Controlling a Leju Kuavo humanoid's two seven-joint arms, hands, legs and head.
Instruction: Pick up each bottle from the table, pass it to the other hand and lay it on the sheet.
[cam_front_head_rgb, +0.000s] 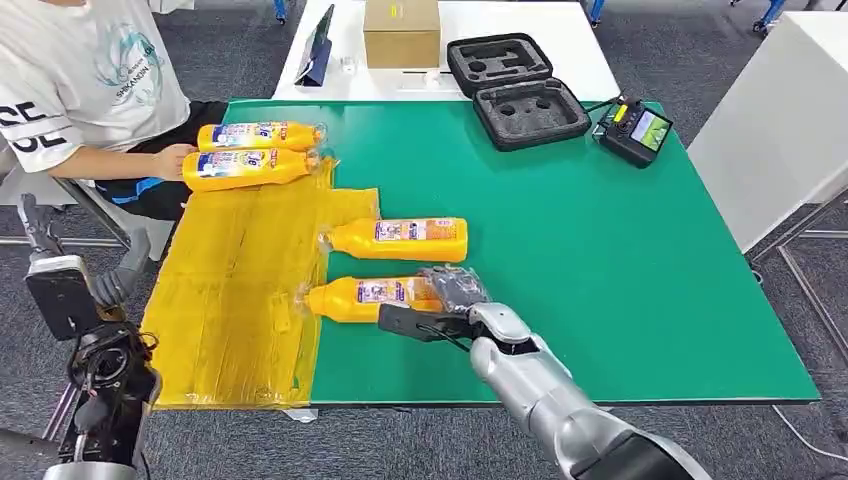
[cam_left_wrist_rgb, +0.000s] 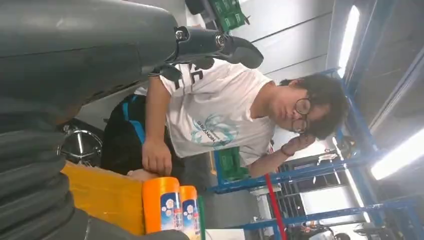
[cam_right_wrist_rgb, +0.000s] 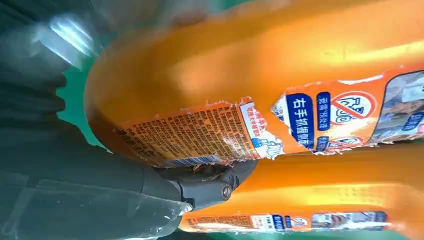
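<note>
The work surface is a green mat (cam_front_head_rgb: 600, 260) covering a table, with a yellow sheet (cam_front_head_rgb: 235, 290) spread over its left portion. Grey carpet surrounds the table. A white table (cam_front_head_rgb: 520, 40) abuts the far edge; another white surface stands to the right. The left wrist view shows blue steel framing and ceiling strip lights.

Four orange bottles are present, all lying on their sides:
- Two far bottles (cam_front_head_rgb: 255, 155) lie side by side at the far edge of the sheet. A seated person's hand (cam_front_head_rgb: 172, 160) touches the base of the nearer one.
- A middle bottle (cam_front_head_rgb: 400, 240) lies on the green mat, neck end at the sheet's edge.
- The near bottle (cam_front_head_rgb: 365, 297) lies on the mat, neck towards the sheet.

Other items, one each: an open black foam-lined case (cam_front_head_rgb: 515, 90), a cardboard box (cam_front_head_rgb: 401, 30), a handheld controller with a screen (cam_front_head_rgb: 634, 130), a propped tablet (cam_front_head_rgb: 320, 45).

The right hand (cam_front_head_rgb: 445, 300) is wrapped around the base end of the near bottle, fingers over the top and thumb on the near side. The left hand (cam_left_wrist_rgb: 75, 55) hangs beside the table; its fingers are spread open.

The bottle label carries blue and white panels with Chinese text and a red prohibition symbol; the brand is not legible. The person's white shirt bears a teal emblem.
</note>
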